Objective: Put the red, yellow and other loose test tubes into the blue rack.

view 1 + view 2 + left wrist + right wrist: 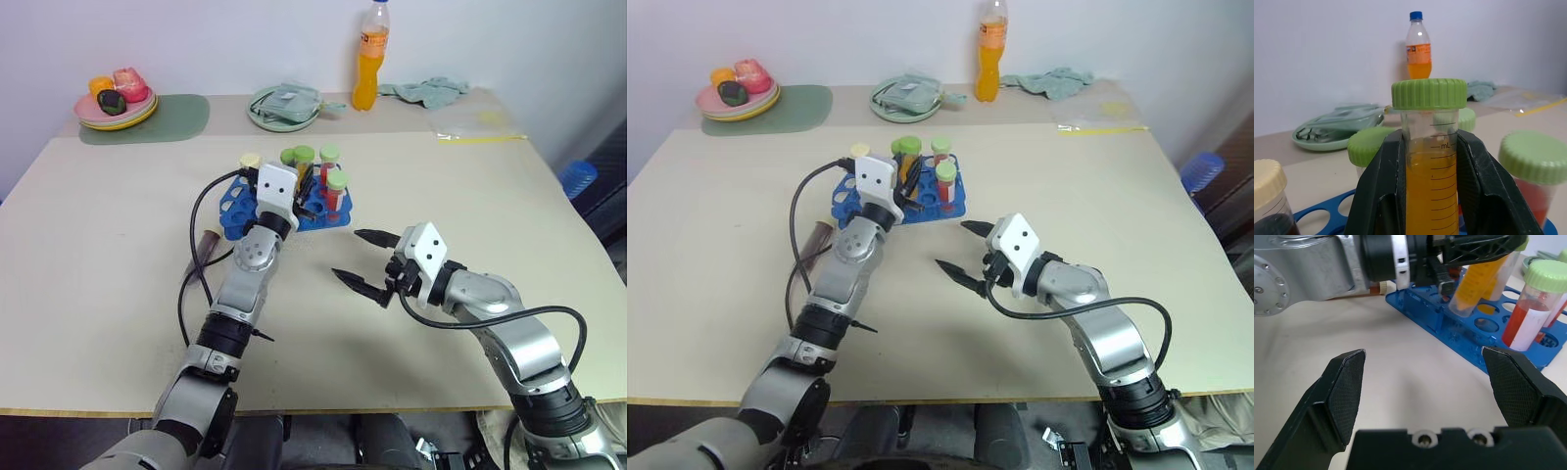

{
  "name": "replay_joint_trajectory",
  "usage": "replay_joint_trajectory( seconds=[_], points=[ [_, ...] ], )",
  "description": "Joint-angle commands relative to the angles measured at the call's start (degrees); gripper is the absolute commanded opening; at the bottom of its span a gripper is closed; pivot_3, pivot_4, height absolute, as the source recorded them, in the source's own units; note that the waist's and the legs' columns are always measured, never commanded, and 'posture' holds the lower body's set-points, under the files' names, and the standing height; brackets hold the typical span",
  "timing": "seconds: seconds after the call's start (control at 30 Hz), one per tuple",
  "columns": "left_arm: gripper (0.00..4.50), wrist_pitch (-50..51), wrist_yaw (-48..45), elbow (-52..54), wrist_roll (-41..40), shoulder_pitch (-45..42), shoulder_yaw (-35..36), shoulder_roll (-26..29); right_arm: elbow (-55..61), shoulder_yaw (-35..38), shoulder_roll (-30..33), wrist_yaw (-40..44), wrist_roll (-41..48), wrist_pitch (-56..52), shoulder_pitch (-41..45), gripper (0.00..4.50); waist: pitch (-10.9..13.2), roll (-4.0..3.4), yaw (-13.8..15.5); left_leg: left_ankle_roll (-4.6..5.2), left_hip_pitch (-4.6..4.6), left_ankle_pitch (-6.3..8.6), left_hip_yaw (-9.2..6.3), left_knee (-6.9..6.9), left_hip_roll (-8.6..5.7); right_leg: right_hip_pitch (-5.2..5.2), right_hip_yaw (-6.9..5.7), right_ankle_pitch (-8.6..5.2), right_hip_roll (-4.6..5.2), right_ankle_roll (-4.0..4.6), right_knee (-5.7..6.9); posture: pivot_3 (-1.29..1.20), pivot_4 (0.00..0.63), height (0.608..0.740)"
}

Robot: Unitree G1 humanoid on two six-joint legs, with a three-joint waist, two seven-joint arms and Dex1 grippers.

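Left hand [1469, 252] clamps the yellow tube [1431, 161] above the blue rack [1459, 328]; right hand [364, 260] gapes empty over bare counter [118, 225].

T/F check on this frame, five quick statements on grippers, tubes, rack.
1. The left gripper is shut on the yellow tube. True.
2. The right gripper holds a red tube. False: it is open, holding nothing.
3. The yellow tube's tip is at the blue rack. True.
4. The red tube lies loose on the table. False: it stands in the rack.
5. The orange bottle has tipped over. False: upright.
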State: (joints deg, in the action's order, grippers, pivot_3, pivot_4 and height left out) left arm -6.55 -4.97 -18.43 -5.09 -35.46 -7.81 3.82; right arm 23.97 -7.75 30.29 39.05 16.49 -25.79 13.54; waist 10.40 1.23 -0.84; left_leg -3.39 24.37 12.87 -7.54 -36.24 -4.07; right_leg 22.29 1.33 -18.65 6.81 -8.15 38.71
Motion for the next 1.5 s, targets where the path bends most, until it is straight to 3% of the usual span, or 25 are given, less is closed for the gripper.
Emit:
replay_joint_trajectory(
  seconds=[0.03, 0.37, 0.6, 0.83, 1.0, 1.17, 1.33, 1.4, 1.5],
  points=[
    [0.79, -1.25, -0.81, -0.37, 0.99, -1.26, 0.79, -0.89, 2.65, 0.83, 0.06, -0.26, 0.07, 0.59, 0.15, 4.23, 0.0, 0.0, 0.03, 0.0, 0.0, 0.0, -0.01, 0.0, 0.0, 0.0, 0.0, 0.0, 0.0, 0.0, 0.01, 0.0, 0.15, 0.74],
    [0.79, -7.27, -1.96, -3.36, 3.03, -0.58, 1.52, -1.8, 2.75, 0.39, -0.05, -0.37, 0.05, 0.56, 0.54, 4.23, 0.0, 0.0, 0.1, -0.02, 0.0, -0.01, -0.05, -0.04, -0.01, -0.02, -0.01, 0.0, 0.0, 0.0, 0.01, 0.0, 0.15, 0.74],
    [4.29, -5.38, -3.72, 2.98, -0.62, 2.57, 4.97, -1.75, 3.11, 0.66, -0.14, -0.71, 0.2, 0.36, 0.93, 4.23, 0.0, 0.0, -0.2, -0.03, 0.0, -0.02, -0.11, -0.02, 0.0, 0.01, 0.0, 0.0, 0.0, 0.0, 0.03, 0.0, 0.15, 0.74],
    [4.29, 2.51, -4.33, 17.85, -4.02, 6.33, 9.1, 1.8, 3.15, 0.48, -0.22, -0.64, 0.18, 0.49, 1.05, 4.23, 0.0, 0.0, -0.07, -0.03, -0.01, -0.02, -0.17, -0.03, 0.02, 0.01, 0.0, 0.0, -0.01, 0.0, 0.08, 0.0, 0.15, 0.74],
    [4.41, 20.78, -2.44, 30.13, -12.69, 5.06, 18.5, 9.24, 2.98, 0.83, 0.22, -0.24, 0.24, 0.84, 0.89, 4.23, -0.01, -0.02, -0.43, -0.02, -0.02, -0.01, -0.18, -0.03, 0.03, 0.04, 0.01, 0.0, -0.02, 0.0, 0.13, 0.0, 0.15, 0.74],
    [4.41, 48.76, -1.62, 34.18, -16.04, 4.19, 20.24, 19.52, 2.34, 0.27, 0.25, 0.5, 0.14, 1.27, 1.12, 4.23, -0.01, -0.02, -0.26, 0.2, -0.09, 0.11, -0.18, -0.04, 0.02, 0.0, 0.02, -0.01, -0.04, 0.0, 0.23, 0.0, 0.15, 0.74],
    [4.41, 90.6, -5.15, 32.78, -18.65, -3.59, 14.57, 35.37, 1.09, -0.39, -0.47, 1.33, 0.37, 1.48, 2.28, 4.23, 0.05, 0.06, -0.54, 0.2, -0.08, 0.11, -0.24, -0.02, 0.02, 0.06, 0.02, -0.01, -0.09, 0.0, 0.33, 0.0, 0.15, 0.74],
    [4.41, 98.13, -7.48, 30.21, -20.99, -7.56, 10.06, 39.89, 0.75, -0.65, -0.62, 1.57, 0.25, 1.73, 2.52, 4.23, 0.04, 0.05, -0.82, 0.19, -0.09, 0.11, -0.26, -0.01, 0.03, 0.07, 0.01, -0.02, -0.12, 0.0, 0.38, 0.0, 0.15, 0.74],
    [4.41, 99.05, -8.98, 24.8, -23.88, -10.76, 6.49, 42.45, 0.27, -0.94, -0.92, 1.62, -0.02, 2.03, 2.81, 4.23, 0.03, 0.03, -1.2, 0.18, -0.16, 0.1, -0.26, 0.01, 0.03, 0.01, 0.02, -0.02, -0.1, 0.0, 0.37, 0.0, 0.15, 0.74]
  ],
)
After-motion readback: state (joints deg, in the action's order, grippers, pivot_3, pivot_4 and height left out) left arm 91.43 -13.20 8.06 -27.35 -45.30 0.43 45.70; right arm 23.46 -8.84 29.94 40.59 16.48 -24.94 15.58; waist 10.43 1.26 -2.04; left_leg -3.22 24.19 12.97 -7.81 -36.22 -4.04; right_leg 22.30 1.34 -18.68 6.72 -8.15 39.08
